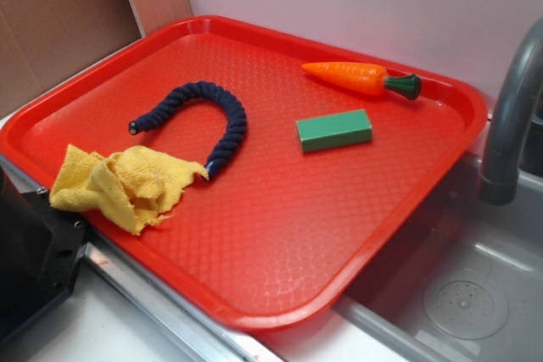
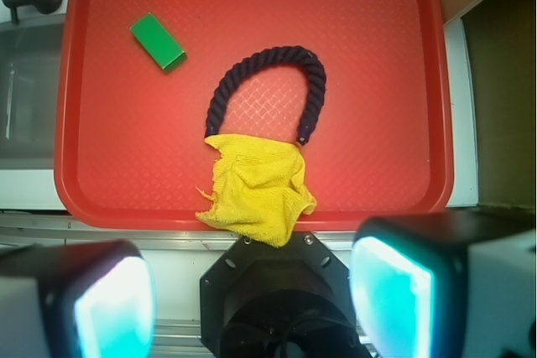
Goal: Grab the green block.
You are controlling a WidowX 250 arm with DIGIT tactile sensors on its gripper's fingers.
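Observation:
The green block (image 1: 334, 130) lies flat on the red tray (image 1: 280, 235), right of centre and just in front of the toy carrot (image 1: 356, 77). In the wrist view the green block (image 2: 158, 41) is at the tray's (image 2: 377, 81) far left, well away from my gripper (image 2: 252, 308). The gripper hangs high above the near side, over the robot base (image 2: 277, 299). Its two cyan pads (image 2: 113, 312) stand wide apart, open, with nothing between them. The gripper itself does not show in the exterior view.
A dark blue rope (image 1: 222, 116) curves across the tray's middle, one end under a crumpled yellow cloth (image 1: 119, 186) at the near edge. A grey faucet (image 1: 509, 116) and sink (image 1: 475, 294) sit to the right. The black robot base (image 1: 34, 252) is at lower left.

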